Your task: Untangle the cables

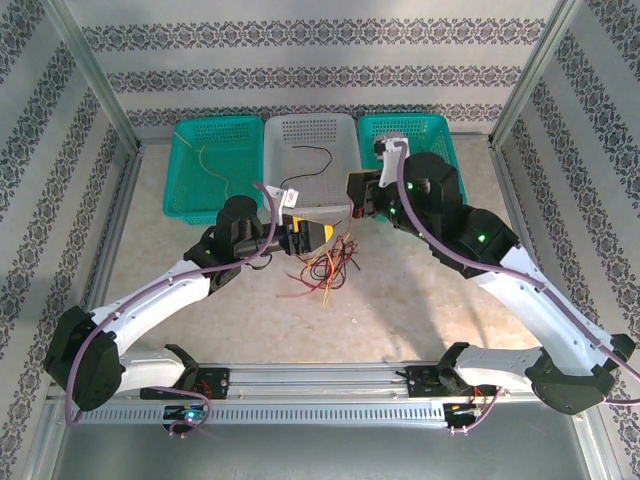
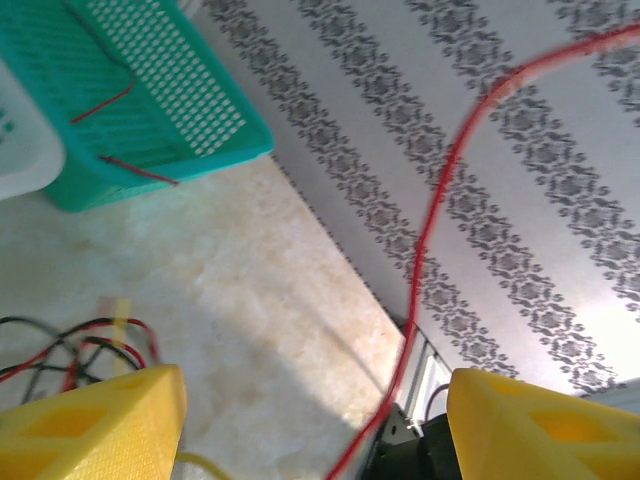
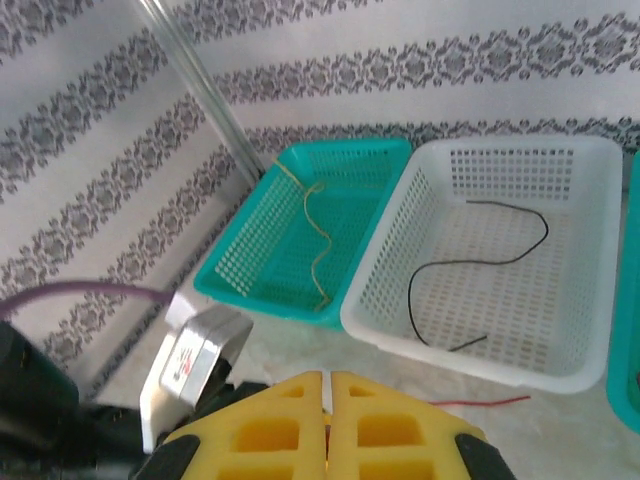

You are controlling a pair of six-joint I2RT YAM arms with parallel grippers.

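The cables (image 1: 325,268) lie as a red, yellow and black tangle on the table between the arms, and the tangle (image 2: 80,345) also shows at the lower left of the left wrist view. My left gripper (image 1: 312,236) hovers high above it, open, its yellow fingers (image 2: 95,420) wide apart. One red cable (image 2: 430,230) runs stretched through that gap without touching either pad. My right gripper (image 1: 358,197) is by the white basket's near edge; its fingers (image 3: 380,425) are pressed shut, and I cannot see whether a wire is pinched. A thin red cable (image 3: 480,403) lies beside them.
Three baskets stand at the back. The left teal basket (image 1: 215,165) holds a yellow wire (image 3: 315,240). In the white basket (image 1: 310,125) lies a black wire (image 3: 480,265). Inside the right teal basket (image 1: 435,135) are red wires (image 2: 105,100). Frame posts and patterned walls enclose the table.
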